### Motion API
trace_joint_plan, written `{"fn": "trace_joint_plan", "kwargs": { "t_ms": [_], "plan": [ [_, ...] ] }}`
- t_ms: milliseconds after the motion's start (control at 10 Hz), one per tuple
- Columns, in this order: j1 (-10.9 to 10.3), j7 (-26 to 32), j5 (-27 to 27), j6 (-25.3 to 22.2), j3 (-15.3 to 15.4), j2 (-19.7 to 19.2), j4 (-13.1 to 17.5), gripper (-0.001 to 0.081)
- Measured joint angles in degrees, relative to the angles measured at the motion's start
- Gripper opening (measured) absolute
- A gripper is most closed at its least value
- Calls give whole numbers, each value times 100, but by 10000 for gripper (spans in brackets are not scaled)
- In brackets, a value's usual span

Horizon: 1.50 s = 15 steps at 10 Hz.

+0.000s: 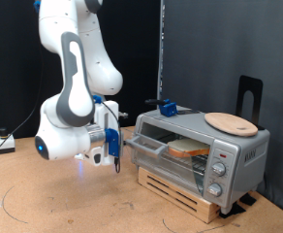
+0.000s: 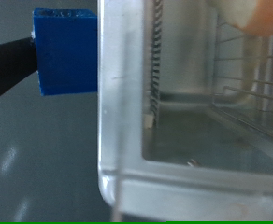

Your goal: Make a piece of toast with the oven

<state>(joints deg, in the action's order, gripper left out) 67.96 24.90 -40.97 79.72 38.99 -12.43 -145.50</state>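
The silver-grey oven (image 1: pixel 219 153) stands on a wooden pallet at the exterior view's right, with its glass door (image 1: pixel 144 144) open towards the arm. The piece of toast (image 1: pixel 188 149) lies inside on the wire rack, pale with a brown crust. My gripper (image 1: pixel 112 155) hangs just to the exterior view's left of the open door's edge, with nothing visible between its fingers. The wrist view is close on the oven's (image 2: pixel 127 121) front corner, with the wire rack (image 2: pixel 239 89) inside and an edge of the toast (image 2: pixel 260 13) behind it. My fingers do not show in the wrist view.
A round light wooden board (image 1: pixel 231 122) lies on the oven's top. A blue block (image 1: pixel 168 107) sits at the top's back corner and also shows in the wrist view (image 2: pixel 66 51). A black stand (image 1: pixel 249 97) rises behind. The brown table (image 1: pixel 54 199) carries cables at the exterior view's left.
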Motion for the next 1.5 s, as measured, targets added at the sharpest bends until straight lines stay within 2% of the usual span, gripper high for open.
{"fn": "trace_joint_plan", "kwargs": {
  "t_ms": [400, 600, 1100, 1200, 1300, 1500],
  "plan": [
    [-153, -31, -676, -17, 414, 991, -756, 809],
    [-121, -143, -639, 40, 380, 1399, -890, 809],
    [269, -274, -544, 817, -68, 1343, -476, 809],
    [301, -295, -541, 860, -127, 1168, -373, 809],
    [300, -295, -530, 857, -116, 1168, -376, 809],
    [233, -332, -752, 857, -10, 982, -274, 809]
  ]
}}
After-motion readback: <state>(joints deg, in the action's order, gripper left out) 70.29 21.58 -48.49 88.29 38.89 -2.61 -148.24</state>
